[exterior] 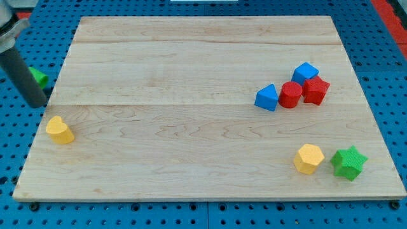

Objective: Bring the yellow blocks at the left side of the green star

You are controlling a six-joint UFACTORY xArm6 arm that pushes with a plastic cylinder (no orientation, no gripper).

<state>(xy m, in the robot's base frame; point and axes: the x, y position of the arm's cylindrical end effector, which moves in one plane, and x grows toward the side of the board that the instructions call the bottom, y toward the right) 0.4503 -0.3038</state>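
At view's left, my tip (37, 104) above yellow block (60, 130).

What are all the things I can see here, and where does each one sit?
Wooden board: one, pale, on a blue pegboard.
Yellow block: one, near the view's left edge.
Yellow hexagon block: one, view's bottom right, just left of the star.
Green star: one, bottom right corner.
Green block: one, partly hidden behind the rod, at the view's left edge.
Blue blocks: two, right side.
Red blocks: two, beside the blues.
My tip: one dark rod end, upper left, above the left yellow block, apart from it.
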